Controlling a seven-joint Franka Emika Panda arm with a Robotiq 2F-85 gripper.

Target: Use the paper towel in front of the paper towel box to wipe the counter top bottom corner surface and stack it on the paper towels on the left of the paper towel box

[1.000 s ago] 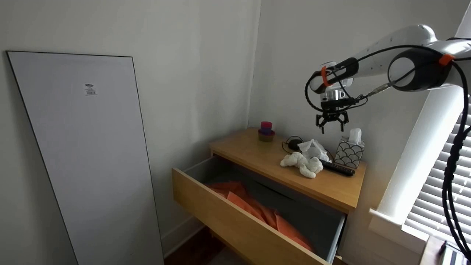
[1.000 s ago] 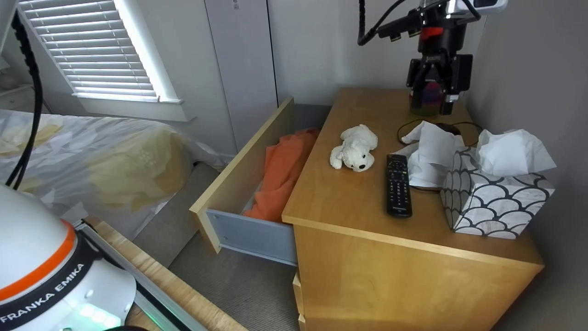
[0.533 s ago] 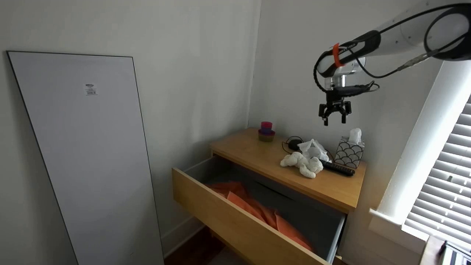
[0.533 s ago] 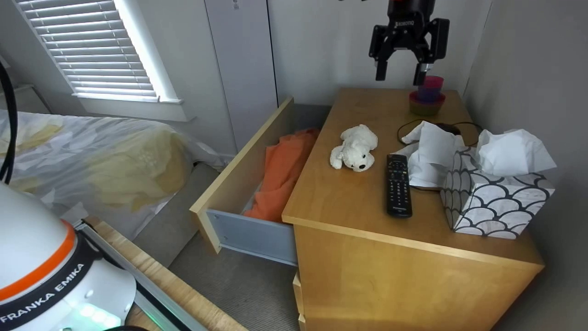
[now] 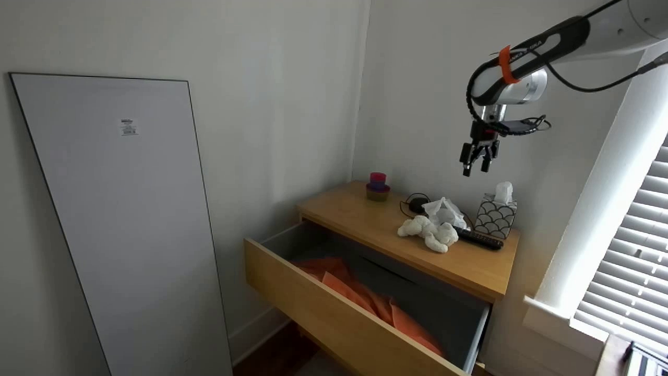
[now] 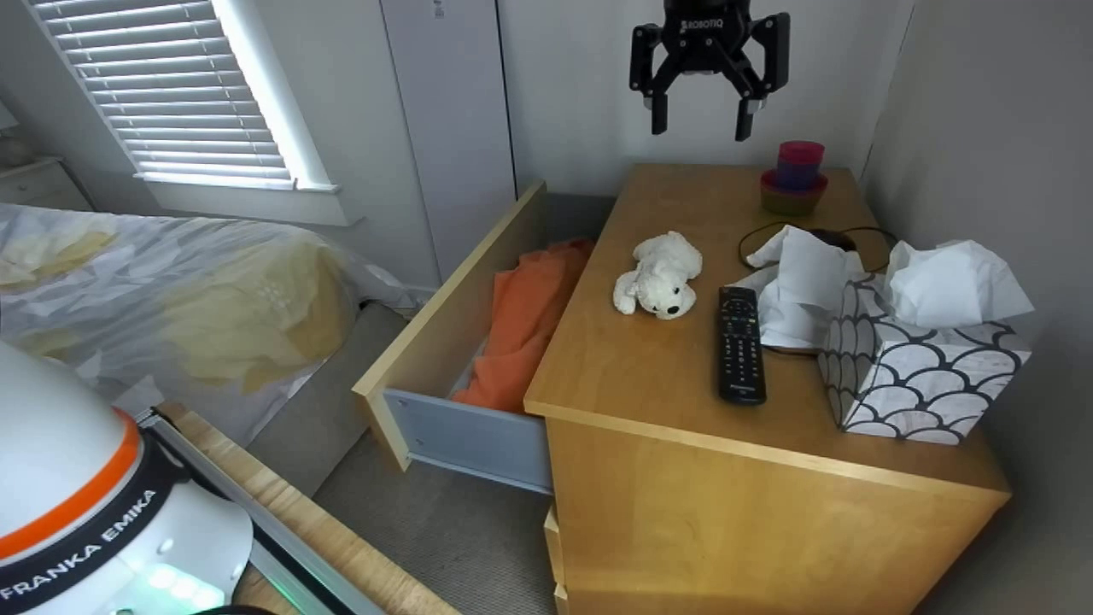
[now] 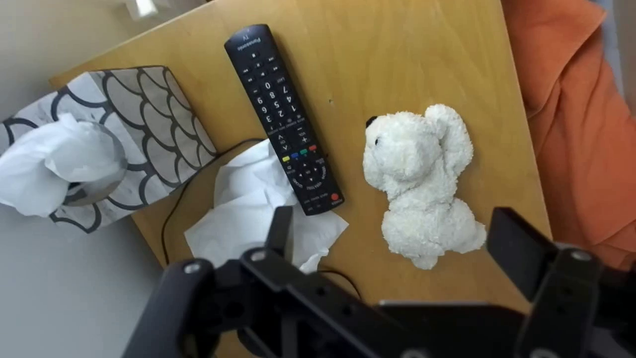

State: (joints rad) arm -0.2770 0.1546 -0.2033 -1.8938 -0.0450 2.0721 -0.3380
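A crumpled heap of white paper towels [image 6: 798, 290] lies on the wooden counter top [image 6: 632, 367] beside the patterned paper towel box [image 6: 935, 380]. The heap also shows in the wrist view [image 7: 243, 204], partly under the remote; how many sheets it holds I cannot tell. The box also shows in an exterior view [image 5: 494, 216], with a white towel sticking out of its top. My gripper [image 6: 702, 128] is open and empty, pointing down high above the counter. In the wrist view the gripper [image 7: 392, 219] has its fingers wide apart, with a plush dog and the counter seen beyond them.
A black remote [image 6: 741, 346] touches the towel heap. A white plush dog [image 6: 659, 278] lies near the drawer side. Stacked cups [image 6: 798, 175] and a black cable stand at the far end. The drawer [image 5: 344, 313] is pulled out, with orange cloth [image 5: 360, 292] inside.
My gripper has risen and turned about its wrist; in an exterior view it has moved left, away from the cups. The objects on the counter have not moved.
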